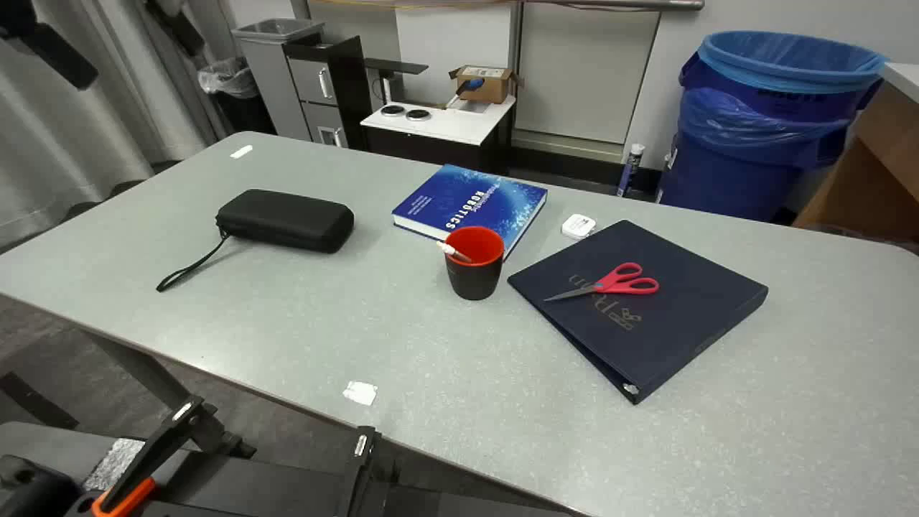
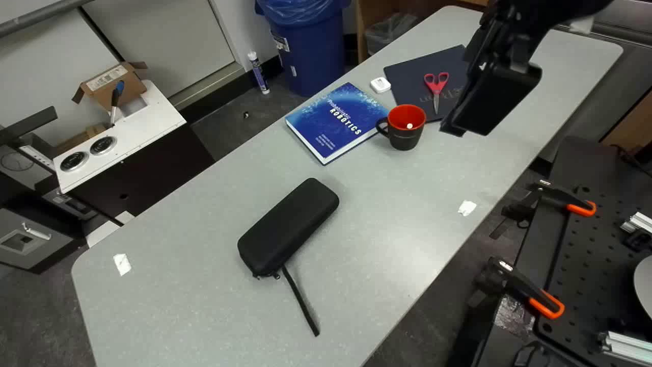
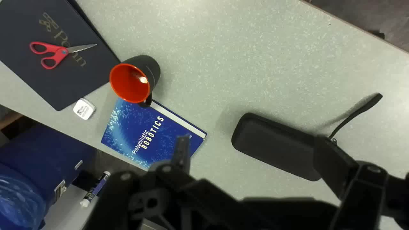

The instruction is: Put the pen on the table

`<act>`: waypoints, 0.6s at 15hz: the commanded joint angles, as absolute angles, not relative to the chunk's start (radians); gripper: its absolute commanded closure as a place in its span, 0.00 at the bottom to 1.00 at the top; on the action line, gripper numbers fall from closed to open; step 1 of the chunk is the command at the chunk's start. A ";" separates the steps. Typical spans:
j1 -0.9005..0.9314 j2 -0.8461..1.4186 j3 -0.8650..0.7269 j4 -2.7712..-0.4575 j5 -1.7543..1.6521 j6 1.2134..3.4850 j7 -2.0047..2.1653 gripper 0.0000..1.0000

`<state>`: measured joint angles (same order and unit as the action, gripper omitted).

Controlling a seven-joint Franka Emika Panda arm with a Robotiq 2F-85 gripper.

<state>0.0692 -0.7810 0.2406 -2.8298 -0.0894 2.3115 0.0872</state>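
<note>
The pen (image 1: 452, 250) is a thin whitish stick leaning inside the red-lined black cup (image 1: 472, 281). Its white end sticks out over the rim. In an exterior view only its white end (image 2: 409, 126) shows; in the wrist view its white end (image 3: 143, 79) shows against the red inside. The lower part is hidden in the cup. The cup stands upright on the light-grey table (image 1: 287, 316). My gripper (image 3: 250, 145) is open and empty, high above the table, its fingers wide apart. It also shows in both exterior views (image 1: 136, 61) (image 2: 471, 122), away from the cup.
A blue book (image 2: 338, 120) lies against the cup's handle side. A navy folder (image 1: 682, 309) with red scissors (image 1: 617, 282) on it lies close by. A small white box (image 1: 578, 226) sits between book and folder. A black case (image 2: 290, 227) with a strap lies farther along the table.
</note>
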 commanded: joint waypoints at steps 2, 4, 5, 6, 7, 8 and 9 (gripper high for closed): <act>0.084 -0.772 0.225 -2.828 -0.105 2.308 0.099 0.00; 0.084 -0.769 0.225 -2.829 -0.105 2.308 0.099 0.00; 0.091 -0.751 0.204 -2.812 -0.097 2.297 0.069 0.00; 0.063 -0.725 0.197 -2.797 -0.114 2.321 0.072 0.00; 0.032 -0.679 0.178 -2.780 -0.131 2.346 0.061 0.00; 0.004 -0.647 0.174 -2.767 -0.153 2.358 0.073 0.00; -0.023 -0.608 0.166 -2.756 -0.179 2.372 0.082 0.00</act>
